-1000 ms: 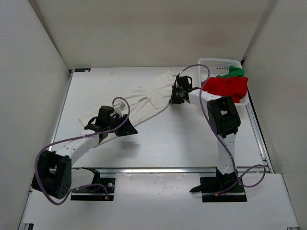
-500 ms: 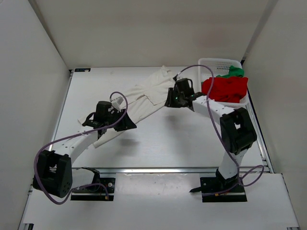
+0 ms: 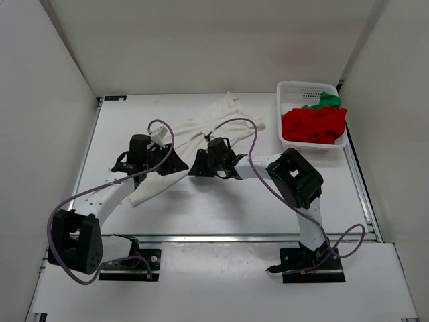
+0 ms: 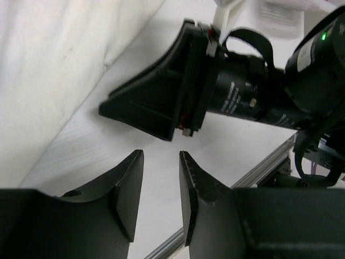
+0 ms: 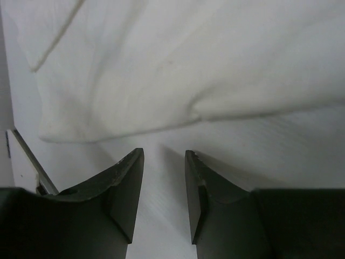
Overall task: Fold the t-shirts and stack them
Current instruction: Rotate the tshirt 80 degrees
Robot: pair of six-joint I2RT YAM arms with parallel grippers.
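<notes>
1. The cream-white cloth t-shirt (image 3: 191, 134) lies on the white table (image 3: 241, 201) as a long, rumpled diagonal strip. It runs from the far middle toward the near left. I see no tidy fold in it, so I judge it unfolded.
2. The bright red cloth t-shirt (image 3: 314, 125) and the bright green cloth t-shirt (image 3: 326, 100) are heaped in the white plastic mesh basket (image 3: 289, 85) at the far right. The red one lies inside the basket's near rim. Neither has been laid out.
3. The left claw (image 3: 179, 166) sits at the near-right edge of the cream-white shirt. Its wrist view shows the jaws a narrow gap apart with nothing between them. Bare table lies under them, and the cloth (image 4: 54, 65) is just beside.
4. The right claw (image 3: 196, 169) faces the left one, tips near each other. Its jaws are likewise narrowly parted and hold nothing. The edge of the shirt (image 5: 188, 65) lies just beyond its tips.
5. By my reading the task is at an early stage, with no shirt folded and no stack begun. What is left is to fold the cream-white shirt, bring out and fold the red and green ones, and pile all three.
</notes>
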